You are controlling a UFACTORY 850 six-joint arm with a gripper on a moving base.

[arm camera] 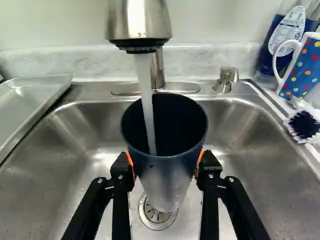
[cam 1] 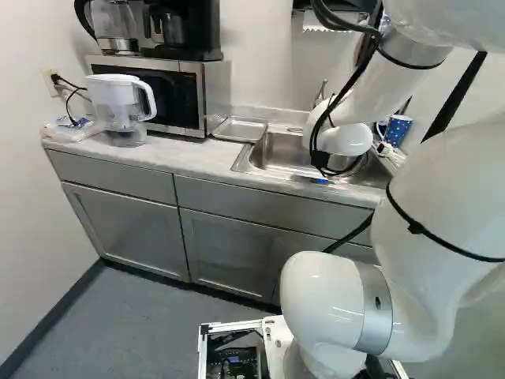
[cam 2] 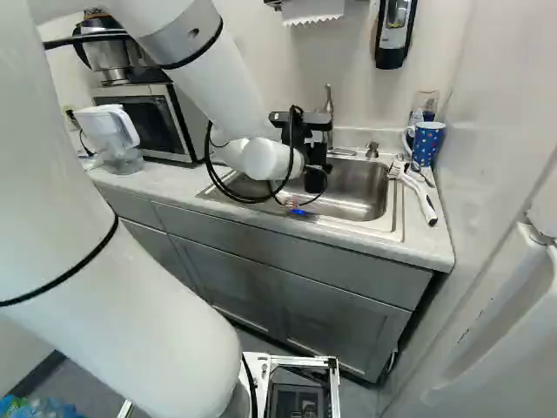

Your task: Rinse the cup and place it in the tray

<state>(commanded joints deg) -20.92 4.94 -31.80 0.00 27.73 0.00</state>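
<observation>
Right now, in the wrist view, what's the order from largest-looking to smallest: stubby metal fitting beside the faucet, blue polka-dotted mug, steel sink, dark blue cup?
1. Steel sink
2. Dark blue cup
3. Blue polka-dotted mug, partly cut off by the view's edge
4. Stubby metal fitting

We see the dark-blue cup (arm camera: 167, 172), paler toward its base, mouth up above the sink (arm camera: 240, 122), water (arm camera: 146, 90) running into it; the shallow metal tray (arm camera: 31, 102) lies at the sink's left.
</observation>
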